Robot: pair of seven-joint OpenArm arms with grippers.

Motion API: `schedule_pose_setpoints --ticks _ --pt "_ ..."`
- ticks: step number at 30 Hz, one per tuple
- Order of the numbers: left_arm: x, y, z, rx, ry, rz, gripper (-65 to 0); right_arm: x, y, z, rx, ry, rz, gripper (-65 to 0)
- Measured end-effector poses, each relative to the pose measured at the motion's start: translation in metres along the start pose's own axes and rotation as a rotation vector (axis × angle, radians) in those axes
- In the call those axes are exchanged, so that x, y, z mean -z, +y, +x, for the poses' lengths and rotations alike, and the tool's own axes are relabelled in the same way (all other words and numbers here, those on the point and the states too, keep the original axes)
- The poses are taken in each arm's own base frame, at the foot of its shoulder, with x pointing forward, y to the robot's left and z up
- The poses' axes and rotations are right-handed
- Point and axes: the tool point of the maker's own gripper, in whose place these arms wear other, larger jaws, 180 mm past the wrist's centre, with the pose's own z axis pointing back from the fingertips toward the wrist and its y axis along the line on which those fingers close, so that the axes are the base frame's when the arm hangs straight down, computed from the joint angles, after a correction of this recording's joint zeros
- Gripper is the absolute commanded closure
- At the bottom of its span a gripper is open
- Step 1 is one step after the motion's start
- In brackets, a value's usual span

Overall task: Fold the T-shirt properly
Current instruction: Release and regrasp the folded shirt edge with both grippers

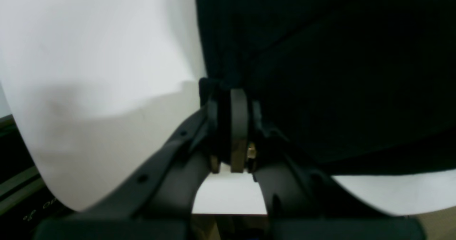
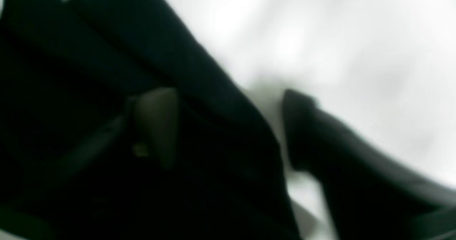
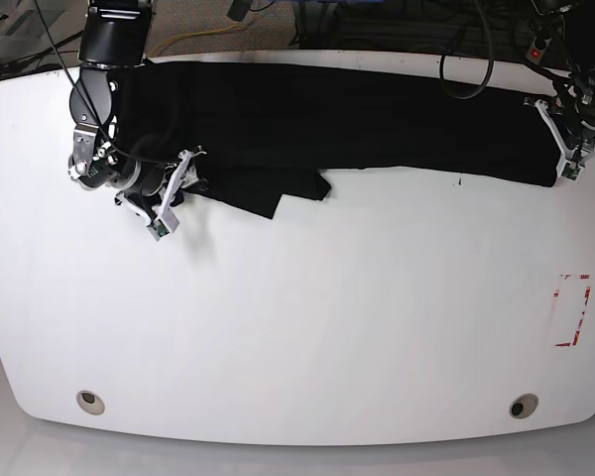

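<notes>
Writing: no brand, label or print can be read anywhere; the shirt shows only plain black cloth in all three views.
Table mark: a red dashed rectangle [image 3: 573,310] is marked on the table near its right edge, with no letters that can be made out.
Right arm: in the base view it stands at the left, coming down from the far left corner and bending over the left end of the cloth, wrist turned toward the table's middle.
Right gripper [image 3: 183,169]: raised above the table at the shirt's left part; in its wrist view the fingers [image 2: 156,126] stand apart, one over the black cloth, the other beside the cloth's edge over bare white table. The cloth edge runs between them, but the view is too blurred to tell whether they press on it.
T-shirt [image 3: 337,119]: spread as a long black band across the far side of the white table [image 3: 297,327], from the right arm to the left arm. A loose flap hangs off its near edge left of the middle.
Left arm: in the base view it stands at the far right corner, reaching down to the right end of the band.
Left gripper [image 1: 231,101]: clenched; its wrist view shows the pads pressed together on the shirt's edge, cloth [image 1: 320,72] filling the space above them.
Table holes: two round ports near the front edge, one left [image 3: 90,402], one right [image 3: 522,406].
</notes>
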Motion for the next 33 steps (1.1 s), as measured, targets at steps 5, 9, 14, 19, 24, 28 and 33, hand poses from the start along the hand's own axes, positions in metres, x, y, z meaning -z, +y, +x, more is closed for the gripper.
schedule_pose_setpoints --ticks 5,9,14,19,24,28,33 --pt "0.0 0.002 0.002 0.001 -0.003 0.004 -1.5 0.004 0.008 0.0 -0.003 0.001 0.019 0.0" --pt "0.0 0.007 0.015 -0.003 -0.033 0.016 -1.5 0.003 0.006 0.004 -0.008 -0.001 0.016 0.0" --pt "-0.006 0.016 0.038 0.004 -0.084 0.048 -1.5 -0.009 0.003 0.027 -0.059 -0.05 -0.021 0.0" --pt "-0.014 0.017 0.078 0.05 -0.166 0.066 -1.5 -0.024 -0.001 0.06 -0.118 -0.107 -0.057 0.0" --pt "-0.02 0.018 0.123 0.084 -0.255 0.082 -1.5 -0.038 -0.018 0.088 -0.16 -0.14 -0.102 0.0" --pt "-0.024 0.028 0.151 0.145 -0.261 0.152 -1.5 -0.045 -0.035 0.111 -0.167 -0.167 -0.132 0.0" --pt "-0.019 0.033 0.179 0.129 -0.303 0.138 -1.5 -0.053 -0.054 0.126 -0.166 -0.172 -0.155 0.0"
